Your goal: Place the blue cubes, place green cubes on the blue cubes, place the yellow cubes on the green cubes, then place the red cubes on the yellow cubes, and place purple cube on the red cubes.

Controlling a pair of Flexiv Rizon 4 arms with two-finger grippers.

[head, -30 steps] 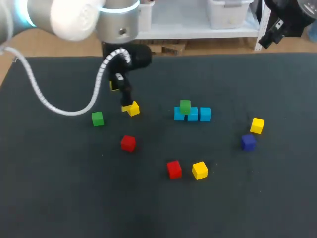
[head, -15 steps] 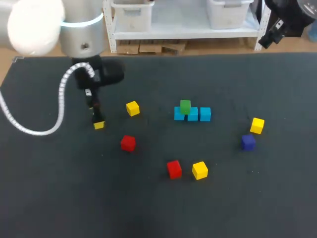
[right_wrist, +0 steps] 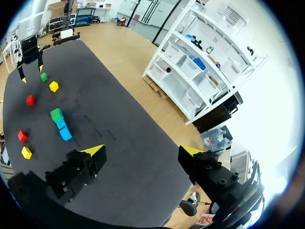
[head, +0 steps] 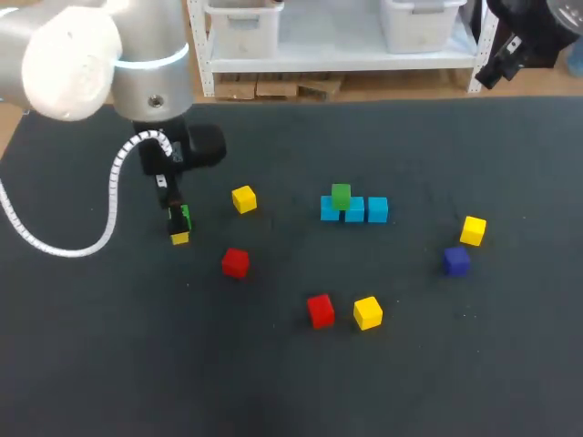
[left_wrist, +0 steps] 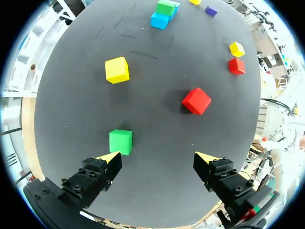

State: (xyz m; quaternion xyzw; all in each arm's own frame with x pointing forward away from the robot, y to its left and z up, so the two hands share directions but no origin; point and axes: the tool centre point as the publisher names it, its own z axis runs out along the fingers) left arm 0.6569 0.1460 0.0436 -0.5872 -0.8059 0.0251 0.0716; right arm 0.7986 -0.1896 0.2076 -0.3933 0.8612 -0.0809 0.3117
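Jaws apart on your left gripper (left_wrist: 157, 157) and right gripper (right_wrist: 141, 150); green cube (left_wrist: 120, 141) sits just ahead of one left finger, off-centre.

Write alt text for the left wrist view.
The left gripper hangs open above the dark table, a loose green cube just ahead of one fingertip. Farther ahead lie a yellow cube and a red cube, then a stacked green cube on the blue cubes.
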